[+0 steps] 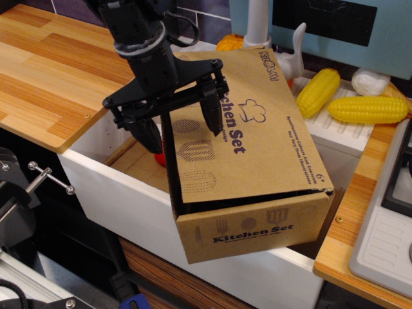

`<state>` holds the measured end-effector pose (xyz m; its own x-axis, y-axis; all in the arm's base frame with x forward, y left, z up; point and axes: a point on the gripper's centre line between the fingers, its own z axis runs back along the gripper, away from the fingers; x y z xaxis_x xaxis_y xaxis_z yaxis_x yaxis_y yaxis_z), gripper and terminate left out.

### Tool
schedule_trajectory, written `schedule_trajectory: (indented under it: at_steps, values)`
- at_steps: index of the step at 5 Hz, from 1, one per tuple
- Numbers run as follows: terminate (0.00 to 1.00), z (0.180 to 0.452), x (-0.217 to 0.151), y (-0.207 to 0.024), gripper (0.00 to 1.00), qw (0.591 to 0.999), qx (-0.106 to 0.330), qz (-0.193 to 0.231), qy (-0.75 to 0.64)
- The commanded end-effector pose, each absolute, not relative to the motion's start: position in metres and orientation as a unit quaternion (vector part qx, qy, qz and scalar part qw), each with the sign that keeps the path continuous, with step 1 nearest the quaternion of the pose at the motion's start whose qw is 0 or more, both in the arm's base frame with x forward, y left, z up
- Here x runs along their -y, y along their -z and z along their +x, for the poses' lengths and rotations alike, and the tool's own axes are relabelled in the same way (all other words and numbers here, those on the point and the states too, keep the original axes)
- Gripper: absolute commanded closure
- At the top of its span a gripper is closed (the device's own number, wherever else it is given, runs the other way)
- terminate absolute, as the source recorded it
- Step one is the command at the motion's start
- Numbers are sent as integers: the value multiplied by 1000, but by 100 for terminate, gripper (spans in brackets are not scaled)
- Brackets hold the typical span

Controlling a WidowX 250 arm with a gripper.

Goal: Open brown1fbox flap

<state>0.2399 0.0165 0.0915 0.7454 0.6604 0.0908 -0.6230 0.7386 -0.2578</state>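
I see my black gripper [181,121] with its jaws spread wide, straddling the left edge of the flap [241,129] on the brown1fbox [248,225]. One finger sits over the printed top of the flap, the other hangs just left of the box, above the white sink basin [129,193]. The flap lies nearly closed, printed "Kitchen Set". Two yellow corn cobs [367,109] lie on the white drain board behind, and wooden counter [45,71] is at left.
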Motion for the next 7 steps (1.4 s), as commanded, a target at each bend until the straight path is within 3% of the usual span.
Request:
schedule_trajectory:
  at_steps: [1,4,7]
  values:
    - [0,245,-4,-100,0,921,105,-130,-353]
    - [0,266,35,-138,0,920,126,-136,-344]
    - [0,300,79,-183,0,934,170,-80,-305]
